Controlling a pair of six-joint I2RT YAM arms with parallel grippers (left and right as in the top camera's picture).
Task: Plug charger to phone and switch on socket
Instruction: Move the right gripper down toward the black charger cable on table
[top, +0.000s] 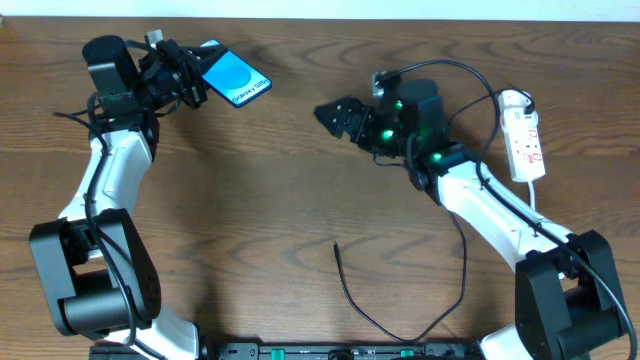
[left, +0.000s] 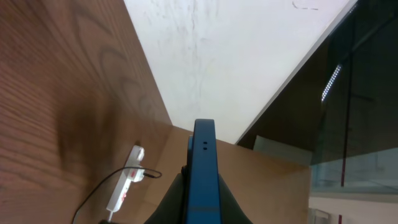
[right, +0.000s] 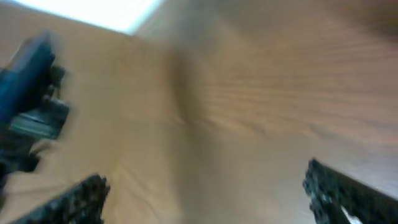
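Observation:
My left gripper is shut on the phone, blue screen up, at the table's far left. In the left wrist view the phone shows edge-on between the fingers. The charger, a thin black cable, runs from the socket round behind my right arm, down to the front edge and back up. Its plug tip lies loose on the wood. The white socket also shows in the left wrist view. My right gripper is open and empty at mid-table, pointing left toward the phone; its view is blurred.
Brown wooden table. The socket's white cord runs down beside my right arm. A white wall and a glass partition lie beyond the table's far edge.

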